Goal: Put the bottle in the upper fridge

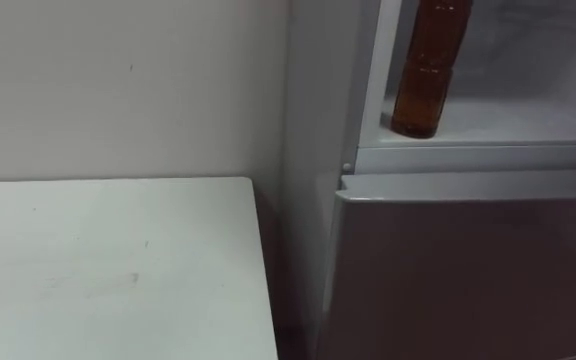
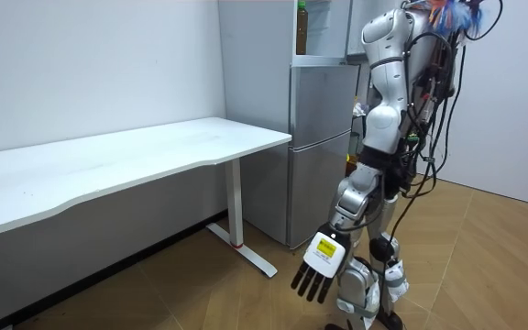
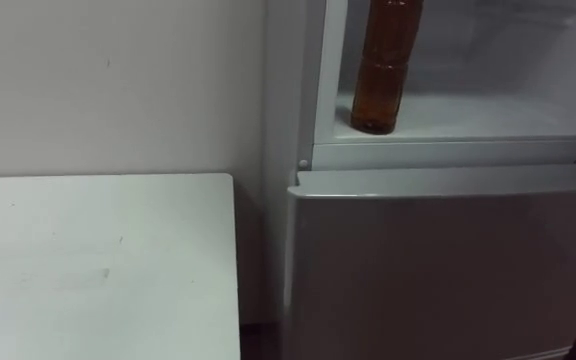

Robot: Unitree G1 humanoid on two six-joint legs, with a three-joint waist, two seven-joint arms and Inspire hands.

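**Bottle on the upper shelf, hand empty: finish cleanly**

The left hand hangs low at the robot's side in front of the fridge. Its fingers are straight and point at the floor, and it holds nothing. The robot stands upright facing the fridge, close to its front.

The bottle holds brown liquid and stands upright in the fridge's upper compartment. It is on the shelf floor at the left front corner, just behind the sill and close to the left inner wall. The interior is in plain sight, so the upper door is open. The fridge's lower door is shut. The table sits just beside the fridge on the robot's left, with a dark gap between them.

Judgement: the placing looks done, and what is left is probably backing off and maybe shutting the upper door.

To do that well:
- Keep the arm low and away from the sill, because the bottle stands near the front edge and a brush could tip it out.
- If closing, swing the door slowly and check that the bottle clears the door line.
- Nudge the bottle deeper first if it does not clear.
- Step back straight, away from the fridge, and mind the table corner.
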